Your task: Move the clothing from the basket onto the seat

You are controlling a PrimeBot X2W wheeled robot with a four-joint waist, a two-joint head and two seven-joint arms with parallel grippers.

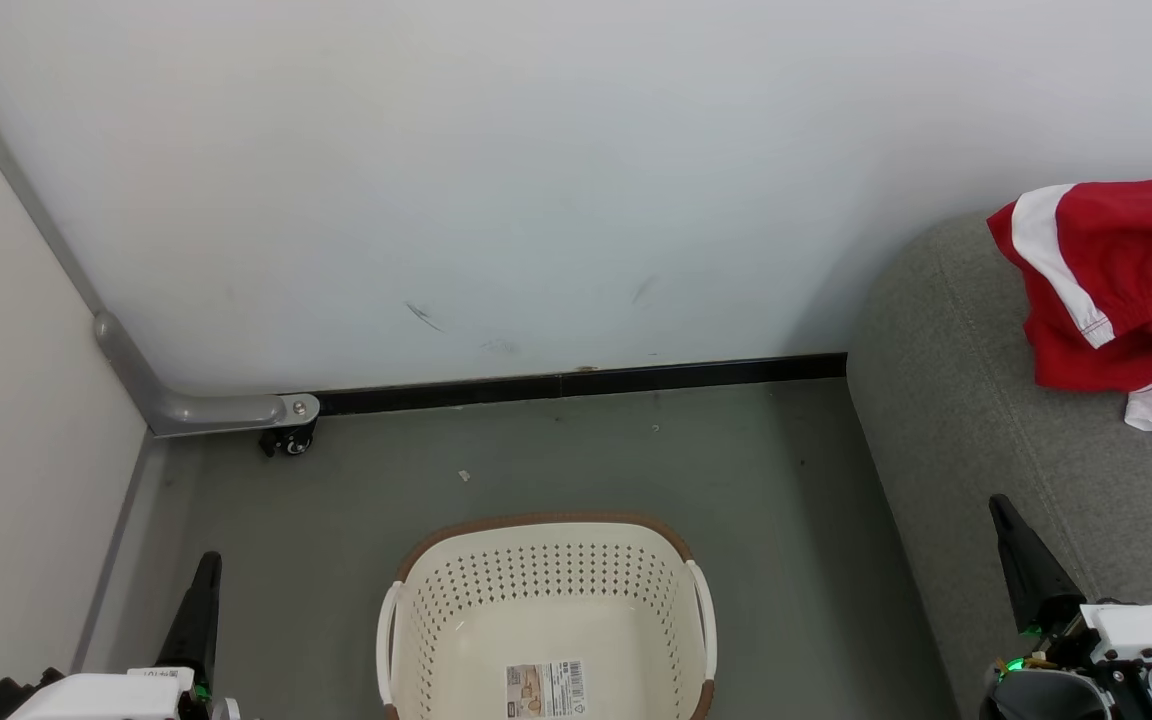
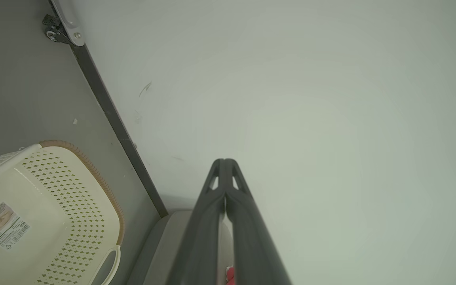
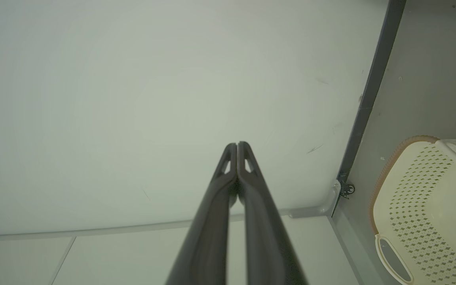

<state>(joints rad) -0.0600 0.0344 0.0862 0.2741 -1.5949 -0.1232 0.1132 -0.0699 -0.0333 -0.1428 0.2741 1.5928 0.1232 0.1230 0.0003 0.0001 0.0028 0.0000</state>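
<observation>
Basket (image 1: 546,580) sits at six o'clock in the head view, and its bottom looks bare, with just a printed label (image 1: 544,690) stuck there. The clothing (image 1: 1126,290), red with white trim, lies bunched on the seat (image 1: 966,420) out at three o'clock, up by the wall (image 1: 576,180). Left tool (image 1: 206,575) at seven o'clock, fingers clenched together on nothing. Right tool (image 1: 1008,522) at four o'clock, likewise pinched closed and empty, showing against the seat's grey fabric. So the job looks done, or close to it.

What could spoil it? The basket's near end is cut off by the frame, so a garment could hide there unchecked. The heap lies loose toward the seat's rounded end. A careless swing of the right arm could snag a fold and drag it down to the floor (image 1: 756,470). A low left arm could also knock the light basket.
</observation>
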